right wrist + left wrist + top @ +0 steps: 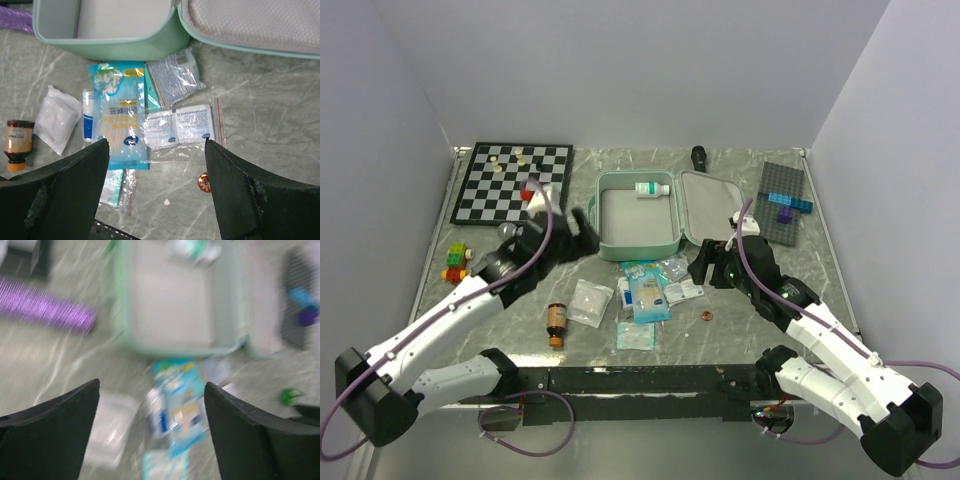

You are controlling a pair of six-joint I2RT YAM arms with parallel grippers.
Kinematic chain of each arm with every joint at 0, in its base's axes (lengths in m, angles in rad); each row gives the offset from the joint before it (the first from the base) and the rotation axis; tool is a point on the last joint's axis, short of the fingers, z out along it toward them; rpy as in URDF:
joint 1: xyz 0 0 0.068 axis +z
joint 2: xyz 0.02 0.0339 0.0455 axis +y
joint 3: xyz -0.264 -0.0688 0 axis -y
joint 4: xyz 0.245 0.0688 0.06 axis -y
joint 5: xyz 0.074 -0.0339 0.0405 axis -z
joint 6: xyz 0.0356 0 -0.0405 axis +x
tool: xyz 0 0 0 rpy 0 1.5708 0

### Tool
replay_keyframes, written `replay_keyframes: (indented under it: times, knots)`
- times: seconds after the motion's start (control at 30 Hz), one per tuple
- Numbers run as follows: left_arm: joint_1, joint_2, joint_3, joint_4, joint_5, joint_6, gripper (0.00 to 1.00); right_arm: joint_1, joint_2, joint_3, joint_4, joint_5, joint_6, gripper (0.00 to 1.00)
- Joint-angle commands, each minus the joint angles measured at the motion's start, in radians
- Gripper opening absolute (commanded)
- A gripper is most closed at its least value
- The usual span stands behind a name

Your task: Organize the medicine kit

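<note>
Ahead of the wide-open, empty left gripper (151,384) and right gripper (156,142), the open medicine kit (635,247) holds one white bottle (651,188).

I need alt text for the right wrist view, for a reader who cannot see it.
The open right gripper hangs over a blue packet and clear sachets lying on the table just in front of the open mint-green kit. A brown bottle sits at the far left.

Plain white walls (620,70) enclose a grey marbled tabletop (630,158) — evenly lit.
</note>
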Motion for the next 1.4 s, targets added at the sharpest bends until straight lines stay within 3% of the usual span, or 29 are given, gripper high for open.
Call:
replay_keyframes:
  times: [0.0, 0.17, 0.33, 0.7, 1.23, 1.37]
  knots:
    - [-0.030, -0.079, -0.142, -0.324, -0.044, -0.253, 0.98, 0.000, -0.006, -0.030, 0.039, -0.035, -0.001, 0.83]
    - [-0.036, -0.098, -0.171, -0.508, -0.075, -0.368, 0.96, 0.000, -0.010, -0.048, 0.048, -0.047, 0.007, 0.83]
    - [-0.034, -0.069, -0.199, -0.572, -0.082, -0.430, 0.96, 0.000, -0.027, -0.067, 0.048, -0.052, 0.024, 0.83]
    - [-0.034, 0.171, -0.197, -0.508, -0.080, -0.345, 0.99, 0.000, -0.090, -0.119, 0.051, -0.055, 0.053, 0.84]
    - [-0.034, 0.237, -0.270, -0.425, 0.049, -0.321, 0.77, 0.000, -0.081, -0.116, 0.043, -0.047, 0.047, 0.84]
    - [-0.031, 0.238, -0.285, -0.381, 0.081, -0.310, 0.61, 0.002, -0.090, -0.111, 0.043, -0.047, 0.042, 0.84]
